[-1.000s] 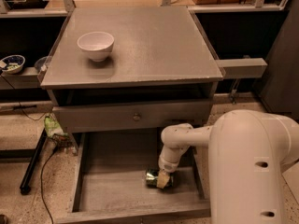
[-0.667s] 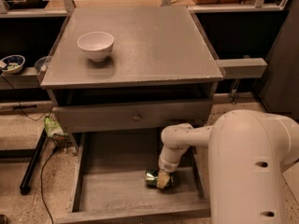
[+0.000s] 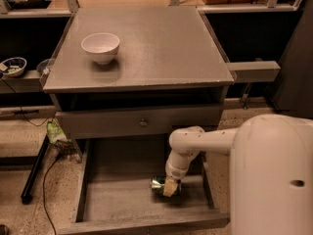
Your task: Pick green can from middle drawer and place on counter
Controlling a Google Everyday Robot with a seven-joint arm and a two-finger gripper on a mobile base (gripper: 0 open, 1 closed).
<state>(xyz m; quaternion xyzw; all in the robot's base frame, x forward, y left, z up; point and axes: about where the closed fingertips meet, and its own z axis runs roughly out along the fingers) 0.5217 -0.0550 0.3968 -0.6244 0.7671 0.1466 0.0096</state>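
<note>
The green can (image 3: pixel 159 184) lies on its side on the plank bottom of the open middle drawer (image 3: pixel 112 199), right of its middle. My gripper (image 3: pixel 169 186) reaches down into the drawer from the right and sits over the can's right part, one pale finger (image 3: pixel 169 187) in front of it. The rest of the can is in view left of the gripper. The counter (image 3: pixel 161 43) is the large grey top above.
A white bowl (image 3: pixel 100 47) stands on the counter's left part. A grey drawer front with a small knob (image 3: pixel 143 123) sits above the open drawer. Grey side shelves flank the cabinet; the left one holds a small patterned bowl (image 3: pixel 13 66). A black cable (image 3: pixel 46 180) lies on the floor at left.
</note>
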